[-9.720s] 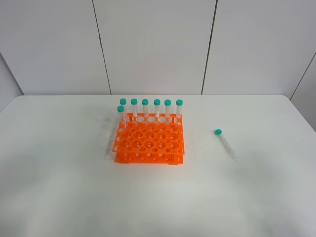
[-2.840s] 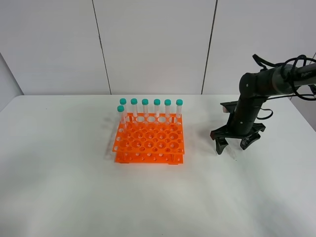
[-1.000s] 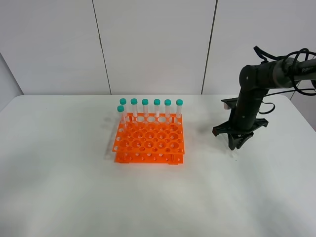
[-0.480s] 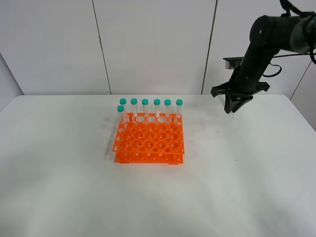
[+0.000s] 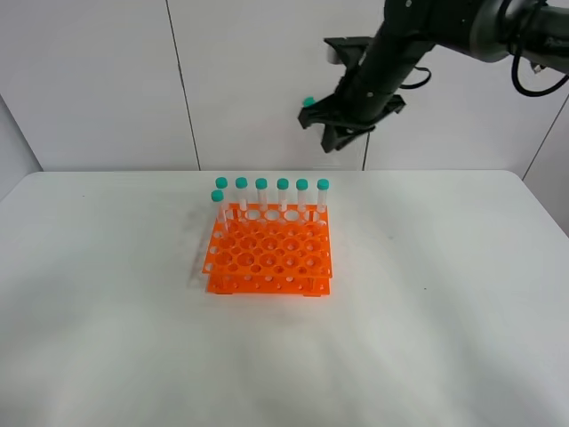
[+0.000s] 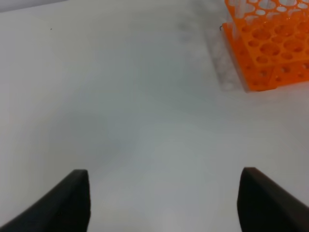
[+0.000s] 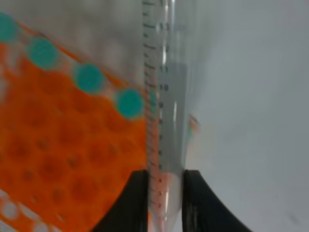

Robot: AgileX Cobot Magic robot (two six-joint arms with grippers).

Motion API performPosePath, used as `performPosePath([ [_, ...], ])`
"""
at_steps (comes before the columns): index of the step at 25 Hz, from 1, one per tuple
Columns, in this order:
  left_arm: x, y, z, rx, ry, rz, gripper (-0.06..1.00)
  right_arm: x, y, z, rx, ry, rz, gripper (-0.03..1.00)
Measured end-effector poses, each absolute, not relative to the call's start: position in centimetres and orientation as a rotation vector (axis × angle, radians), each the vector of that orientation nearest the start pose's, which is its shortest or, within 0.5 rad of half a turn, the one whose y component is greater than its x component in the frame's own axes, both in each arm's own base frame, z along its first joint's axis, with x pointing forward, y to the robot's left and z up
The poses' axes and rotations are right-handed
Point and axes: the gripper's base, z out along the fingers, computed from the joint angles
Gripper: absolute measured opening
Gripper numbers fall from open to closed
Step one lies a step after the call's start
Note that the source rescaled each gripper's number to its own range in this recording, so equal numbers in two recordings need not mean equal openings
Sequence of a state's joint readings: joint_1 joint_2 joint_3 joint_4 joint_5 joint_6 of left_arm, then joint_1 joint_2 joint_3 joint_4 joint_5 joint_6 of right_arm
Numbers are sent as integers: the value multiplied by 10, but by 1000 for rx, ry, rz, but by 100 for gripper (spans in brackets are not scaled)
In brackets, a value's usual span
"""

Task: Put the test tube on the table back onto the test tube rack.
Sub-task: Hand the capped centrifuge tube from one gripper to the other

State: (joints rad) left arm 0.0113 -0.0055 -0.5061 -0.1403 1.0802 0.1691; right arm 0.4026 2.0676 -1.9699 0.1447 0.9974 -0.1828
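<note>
My right gripper (image 5: pixel 336 140) hangs high in the air behind the right rear corner of the orange test tube rack (image 5: pixel 269 255), shut on the test tube (image 7: pixel 166 96). In the exterior high view only the tube's teal cap (image 5: pixel 308 102) sticks out to the left of the fingers. The right wrist view shows the clear graduated tube clamped between the two black fingers (image 7: pixel 133 203), with the rack (image 7: pixel 58 159) blurred below. My left gripper (image 6: pixel 164 203) is open over bare table (image 6: pixel 120 111), with the rack's corner (image 6: pixel 270 48) off to one side.
Several teal-capped tubes (image 5: pixel 271 191) stand upright along the rack's back row, with one more at the left in the second row. The white table (image 5: pixel 418 338) extends widely around the rack. A white panelled wall stands behind.
The right arm has risen from the right side of the table and swung left with the tube, now high behind the rack's right rear corner. The left gripper has not moved.
</note>
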Motion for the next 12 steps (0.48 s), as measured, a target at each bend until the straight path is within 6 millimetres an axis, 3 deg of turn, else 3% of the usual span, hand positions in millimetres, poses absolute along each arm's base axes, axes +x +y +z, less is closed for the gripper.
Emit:
performPosePath([
  [5, -8, -11, 278, 170, 2037, -55, 61, 414, 257, 313, -710, 2214, 441, 1],
  [12, -8, -11, 278, 171, 2037, -55, 61, 388, 306, 324, -840, 2030, 585, 1],
])
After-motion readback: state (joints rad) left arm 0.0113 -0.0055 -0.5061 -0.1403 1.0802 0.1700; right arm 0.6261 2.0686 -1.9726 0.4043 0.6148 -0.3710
